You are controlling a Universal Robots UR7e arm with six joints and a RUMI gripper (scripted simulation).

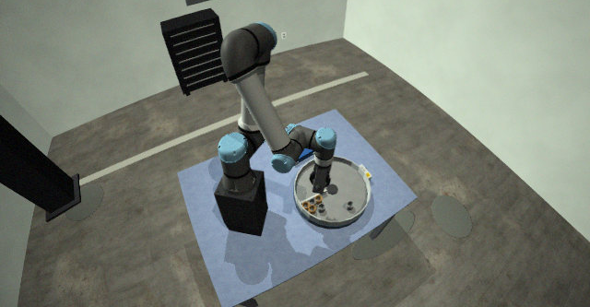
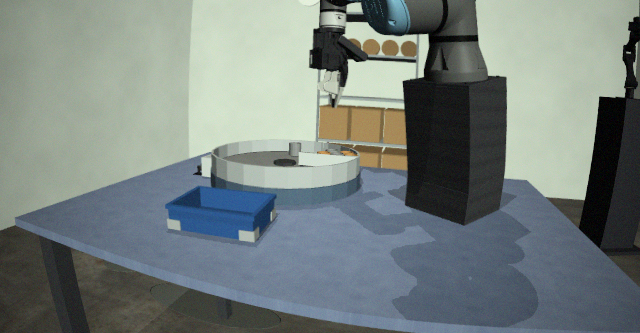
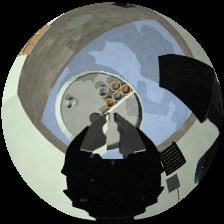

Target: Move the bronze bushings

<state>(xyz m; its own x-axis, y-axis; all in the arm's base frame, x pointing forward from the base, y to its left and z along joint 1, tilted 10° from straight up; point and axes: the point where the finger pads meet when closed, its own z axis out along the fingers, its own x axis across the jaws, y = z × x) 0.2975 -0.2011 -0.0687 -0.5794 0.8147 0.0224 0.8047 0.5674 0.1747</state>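
The turntable [image 1: 352, 183] [image 2: 280, 177] [image 3: 82, 117] is a round grey disc with a raised pale wall. Three bronze bushings [image 1: 312, 208] [image 3: 115, 85] stand close together beside a white divider [image 2: 320, 159] [image 3: 121, 101]. Two steel bushings [image 1: 322, 208] [image 3: 103, 90] stand among or beside them. Another steel bushing [image 1: 349, 205] [image 2: 295, 148] [image 3: 68, 103] stands apart on the disc. My gripper [image 2: 334, 104] [image 3: 112, 116] is shut, with nothing seen in its narrow fingertip gap, high above the turntable. The blue crate [image 1: 305, 154] [image 2: 217, 219] shows no bushing; its floor is mostly hidden.
The crate stands on the blue table [image 1: 286, 270] [image 2: 320, 273] close to the turntable's wall. The black arm pedestal [image 1: 241, 207] [image 2: 440, 148] stands on the table beside the turntable. A small white box [image 1: 365, 171] [image 2: 206, 166] is at the turntable's outer side.
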